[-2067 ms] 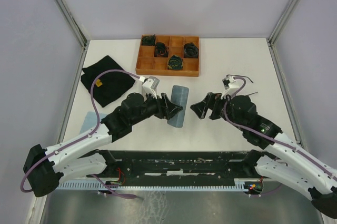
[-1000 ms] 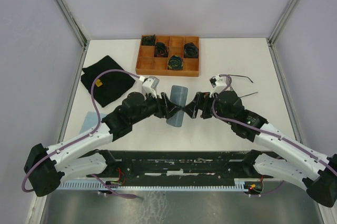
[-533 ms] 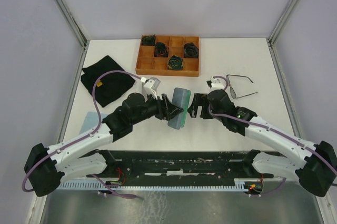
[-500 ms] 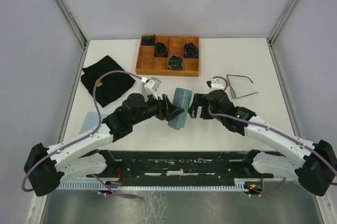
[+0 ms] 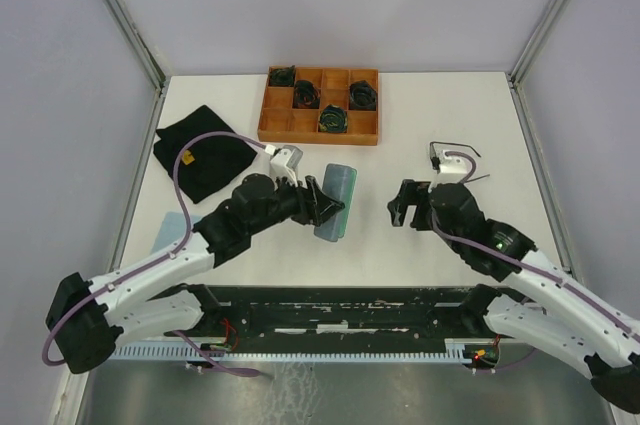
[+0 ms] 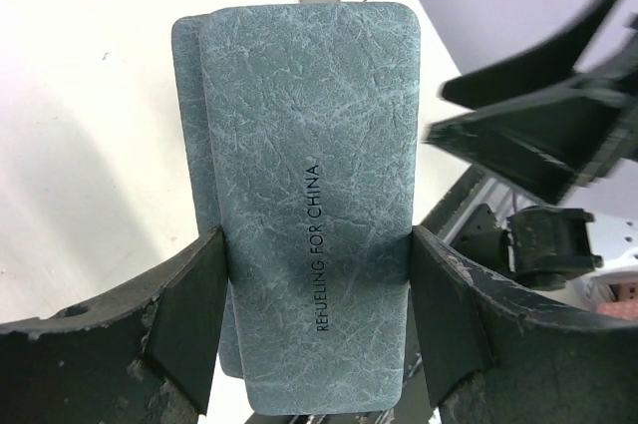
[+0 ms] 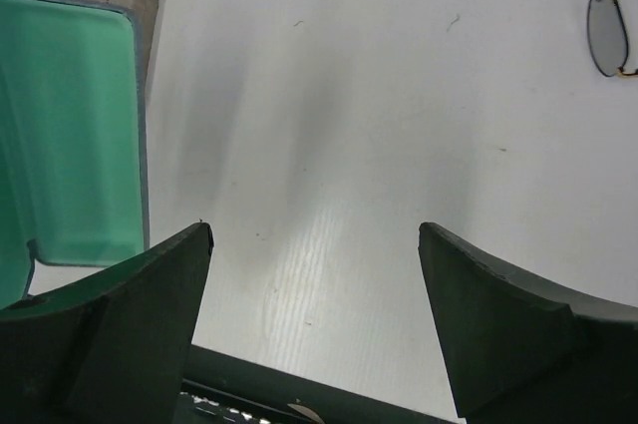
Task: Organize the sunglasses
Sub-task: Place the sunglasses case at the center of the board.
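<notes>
Case, oblong, of blue-grey textured fabric (image 6: 309, 195), is clamped across its width between the fingers of the left gripper (image 6: 317, 314), over the middle of the white table (image 5: 450, 105). Printed lettering runs along its length. The right wrist view shows its green lining turned toward the right gripper (image 7: 314, 232), whose fingers stand wide apart with nothing between them, near the case and not touching it. One thin wire-framed pair of sunglasses with greyish lenses (image 7: 606, 33) lies on the table's right side, well apart from the case; in the top view the right wrist covers part of it. A wooden compartment tray (image 5: 279, 123) holding dark green coiled bundles (image 5: 332, 118) sits at the far edge. A black cloth (image 5: 203, 160) lies at the left.
</notes>
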`<state>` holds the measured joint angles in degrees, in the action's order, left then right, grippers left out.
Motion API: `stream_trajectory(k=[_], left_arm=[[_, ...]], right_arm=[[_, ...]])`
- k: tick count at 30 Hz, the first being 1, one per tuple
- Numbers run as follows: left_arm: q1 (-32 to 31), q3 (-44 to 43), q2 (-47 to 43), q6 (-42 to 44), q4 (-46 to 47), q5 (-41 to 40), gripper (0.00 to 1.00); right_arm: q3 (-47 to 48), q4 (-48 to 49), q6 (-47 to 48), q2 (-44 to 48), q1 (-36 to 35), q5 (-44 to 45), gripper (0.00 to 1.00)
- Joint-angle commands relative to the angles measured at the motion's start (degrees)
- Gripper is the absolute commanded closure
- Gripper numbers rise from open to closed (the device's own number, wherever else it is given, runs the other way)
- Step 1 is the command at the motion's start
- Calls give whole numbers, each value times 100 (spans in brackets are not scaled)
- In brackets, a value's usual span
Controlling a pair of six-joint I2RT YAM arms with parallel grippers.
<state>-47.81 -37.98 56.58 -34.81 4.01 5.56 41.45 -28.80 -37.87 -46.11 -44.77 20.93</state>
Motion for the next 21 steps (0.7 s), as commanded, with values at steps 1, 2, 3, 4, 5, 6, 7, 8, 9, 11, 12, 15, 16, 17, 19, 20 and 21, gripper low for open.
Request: stream_trajectory(k=[1,2,3,4,5,6,7,8,9,11,12,15,16,17,19,20,21], left_arm=[[95,-211,467,132,598,111,97],[103,-184,656,52,774,223,97],[124,-188,841,33,911,332,97],[127,-213,1050,19,1015,439,97],[138,-251,1243,18,1117,529,97],[160,-288,1445,6,1203,598,97],[197,-330,1721,1,1301,701,97],[237,-382,1909,-12,1374,814,96],[289,-446,2117,-43,1426,938,96],[390,-570,2487,-97,1542,1261,94],[442,-620,2664,-140,1593,1392,93],[619,-748,3097,-237,1753,1896,90],[681,-734,3183,-283,1834,1975,85],[751,-731,3246,-303,1855,2032,79],[895,-683,3288,-315,1866,2046,68],[969,-646,3289,-316,1866,2050,63],[1047,-615,3287,-310,1866,2060,58]], right_arm=[[318,-844,384,248,1,323,7],[364,-1001,373,181,2,317,7],[398,-1094,366,99,4,288,7],[428,-1163,393,-20,6,205,7],[479,-1231,448,-159,30,109,7],[546,-1298,501,-331,44,30,7],[582,-1323,538,-477,54,-28,7],[599,-1313,569,-592,68,-77,7],[614,-1267,596,-686,89,-139,7],[610,-1164,618,-817,153,-282,7],[610,-1117,622,-871,186,-354,7],[548,-970,598,-970,275,-584,6],[522,-935,593,-988,296,-642,7],[484,-902,581,-1010,327,-684,7],[442,-858,594,-1050,380,-784,7],[416,-832,604,-1057,408,-834,7],[398,-809,613,-1075,427,-894,7]])
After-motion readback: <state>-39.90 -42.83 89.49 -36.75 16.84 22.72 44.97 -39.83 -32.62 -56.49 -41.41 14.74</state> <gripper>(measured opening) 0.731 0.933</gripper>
